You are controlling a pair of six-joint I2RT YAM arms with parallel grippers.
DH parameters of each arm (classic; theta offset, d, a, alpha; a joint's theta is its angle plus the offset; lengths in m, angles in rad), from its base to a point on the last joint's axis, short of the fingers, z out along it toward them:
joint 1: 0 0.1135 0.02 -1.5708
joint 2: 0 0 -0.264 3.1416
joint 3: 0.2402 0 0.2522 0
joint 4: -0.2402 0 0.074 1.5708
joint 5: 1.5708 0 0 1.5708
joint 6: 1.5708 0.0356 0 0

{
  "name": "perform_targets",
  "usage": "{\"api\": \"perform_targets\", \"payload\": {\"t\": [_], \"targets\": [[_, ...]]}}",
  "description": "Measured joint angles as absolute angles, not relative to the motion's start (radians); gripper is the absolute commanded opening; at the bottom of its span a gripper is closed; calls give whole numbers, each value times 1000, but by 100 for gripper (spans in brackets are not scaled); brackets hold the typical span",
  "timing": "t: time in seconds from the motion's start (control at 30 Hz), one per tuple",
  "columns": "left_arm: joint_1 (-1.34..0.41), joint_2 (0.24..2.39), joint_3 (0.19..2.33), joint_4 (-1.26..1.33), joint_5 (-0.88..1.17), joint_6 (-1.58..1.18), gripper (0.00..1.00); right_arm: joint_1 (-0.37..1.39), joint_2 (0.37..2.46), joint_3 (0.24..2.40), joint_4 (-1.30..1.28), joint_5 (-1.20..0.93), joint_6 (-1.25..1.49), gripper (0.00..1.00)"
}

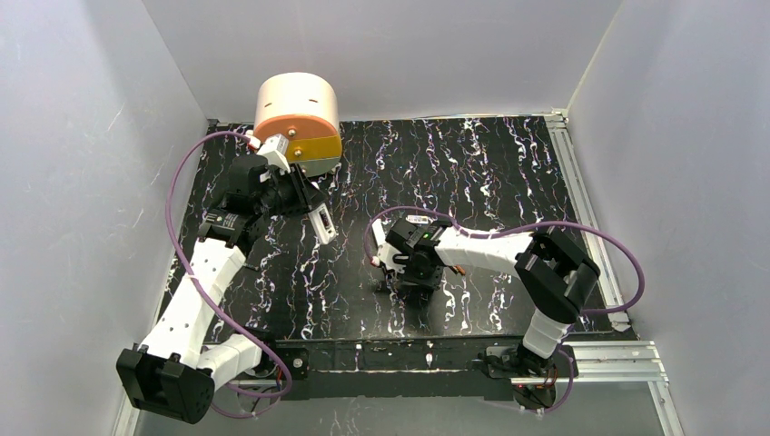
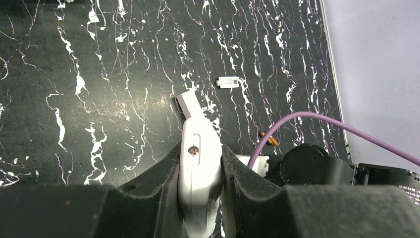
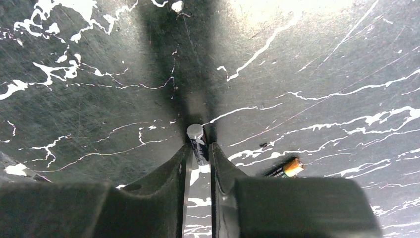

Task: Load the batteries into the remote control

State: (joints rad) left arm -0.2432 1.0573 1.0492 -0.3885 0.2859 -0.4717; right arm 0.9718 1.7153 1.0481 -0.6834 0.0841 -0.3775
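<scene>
My left gripper is shut on the white remote control, gripping its sides; one end sticks out past the fingertips above the table. In the top view the remote hangs from the left gripper at the left-middle. My right gripper is part open around one battery, its silver end pointing out beyond the fingertips, low over the table. The right gripper sits near the table's middle. The second battery lies on the table just right of the right fingers; it also shows in the left wrist view.
A small white flat piece lies on the marbled black table, also seen in the top view. A pale orange round container stands at the back left. Grey walls enclose the table on three sides.
</scene>
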Motion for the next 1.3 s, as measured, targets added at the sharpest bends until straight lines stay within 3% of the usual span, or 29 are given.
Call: {"api": "perform_targets", "payload": {"t": [0.1, 0.2, 0.33, 0.7, 0.93, 1.3], "targets": [[-239, 1058, 1049, -388, 294, -472, 0, 972, 1716, 1048, -685, 77, -376, 34], [-237, 1058, 1049, -388, 299, -472, 0, 972, 1716, 1048, -684, 78, -369, 35], [-237, 1059, 1049, -381, 302, -472, 0, 971, 1711, 1041, -679, 75, -367, 32], [-231, 1060, 1040, -367, 313, -477, 0, 962, 1708, 1039, -705, 43, -343, 4], [-231, 1060, 978, -308, 356, -511, 0, 961, 1677, 1051, -679, 72, -289, 3], [-286, 1216, 816, 1, 465, -690, 0, 948, 1331, 1049, -444, 23, 19, 6]]}}
